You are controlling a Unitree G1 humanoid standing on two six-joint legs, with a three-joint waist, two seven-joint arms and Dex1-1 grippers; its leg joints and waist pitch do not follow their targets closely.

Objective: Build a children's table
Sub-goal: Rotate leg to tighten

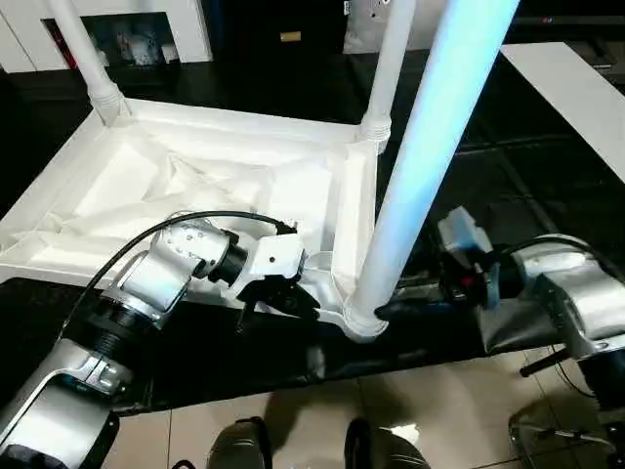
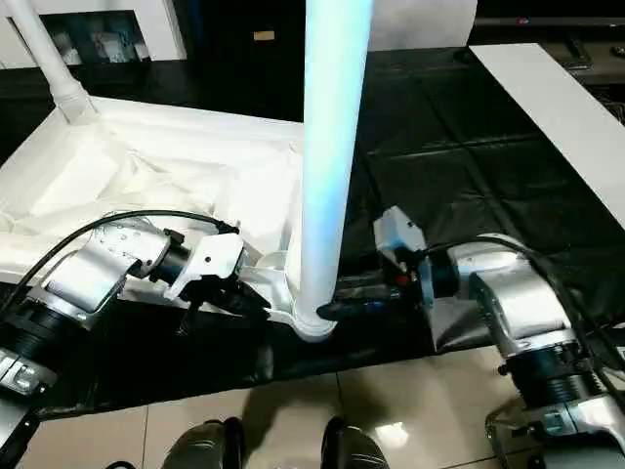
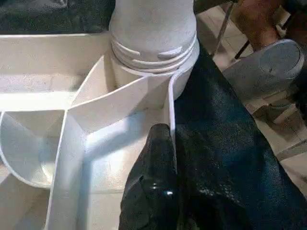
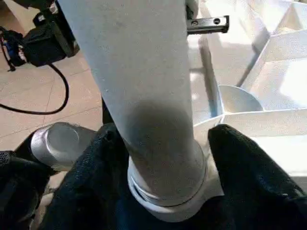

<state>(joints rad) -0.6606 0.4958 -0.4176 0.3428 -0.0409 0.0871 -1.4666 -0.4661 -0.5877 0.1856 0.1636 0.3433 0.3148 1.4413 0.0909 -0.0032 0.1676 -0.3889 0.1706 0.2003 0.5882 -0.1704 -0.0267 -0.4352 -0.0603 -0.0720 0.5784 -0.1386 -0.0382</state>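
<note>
Head camera, left eye: the white plastic rectangular table top [image 1: 210, 186] lies ribbed underside up on the surface under a black cover [image 1: 508, 195]. Two white tapered tubular legs already stand in the far corner sockets [image 1: 98, 68], [image 1: 389, 68]; a third, the near white tubular leg [image 1: 430, 156], rises from the near right corner socket [image 1: 361, 318]. The left tool [image 1: 278, 298] sits low against the top's near edge, just beside that socket. Right eye: the right tool [image 2: 337, 305] reaches in from the other side, its black fingers level with the leg's base collar. Left wrist: a black finger [image 3: 156, 191] lies against the thin outer wall of the top, fingers drawn together and closed; whether the wall is pinched between them I cannot tell. The leg's threaded collar sits in the socket, a few rings still exposed. Right wrist: two black fingers [image 4: 244, 177] stand spread on either side of the leg's base, straddling it; contact on both sides cannot be confirmed, so read as parted around the leg, not yet a sure grip. Judgement: third leg is being seated. The next move calls for the right tool to clamp the base and turn or press it home while the left steadies the top.
</note>
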